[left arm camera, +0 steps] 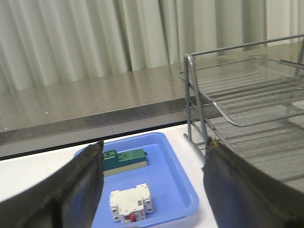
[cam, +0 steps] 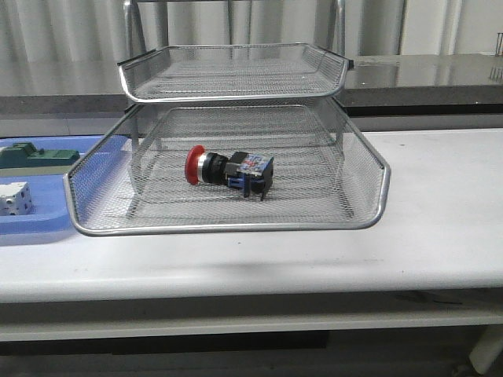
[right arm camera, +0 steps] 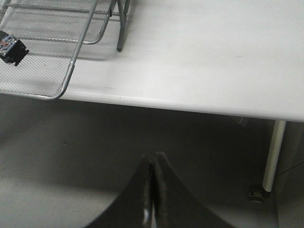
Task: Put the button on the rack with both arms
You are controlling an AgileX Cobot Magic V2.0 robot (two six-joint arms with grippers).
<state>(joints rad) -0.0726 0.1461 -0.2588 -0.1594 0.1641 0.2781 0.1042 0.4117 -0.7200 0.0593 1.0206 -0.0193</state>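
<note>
The button, with its glossy red mushroom head and blue-black block, lies on its side in the pulled-out lower mesh tray of the silver wire rack. The left gripper is spread wide; the right gripper is pressed closed, empty, off the white surface.

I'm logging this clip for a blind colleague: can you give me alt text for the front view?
A red-headed push button lies on its side in the pulled-out lower tray of a silver wire-mesh rack on a white table. A blue tray at the left holds a green block and a white dotted cube.
</note>
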